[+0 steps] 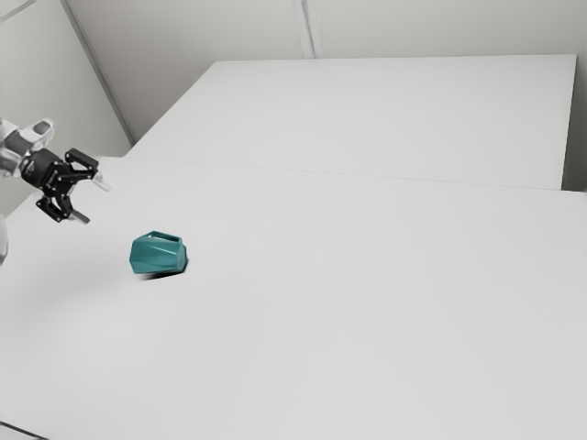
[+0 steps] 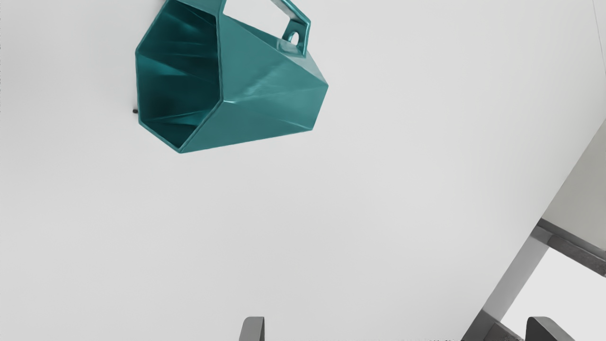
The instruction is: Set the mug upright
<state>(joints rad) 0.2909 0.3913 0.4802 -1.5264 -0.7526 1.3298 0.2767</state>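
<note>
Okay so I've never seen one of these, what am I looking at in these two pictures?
It's a simulated robot arm ending in a black two-finger gripper. The exterior view comes from a camera at the arm's side; the wrist view comes from one on its hand, looking past its own fingertips. On the white table lies a teal mug, tipped on its side. The fingers stand apart with nothing between them, so nothing is held.

white arm (image 1: pixel 28 135), grey patches (image 1: pixel 14 143), black angular fingers (image 1: pixel 83 160), grey tips (image 1: pixel 80 217)
</note>
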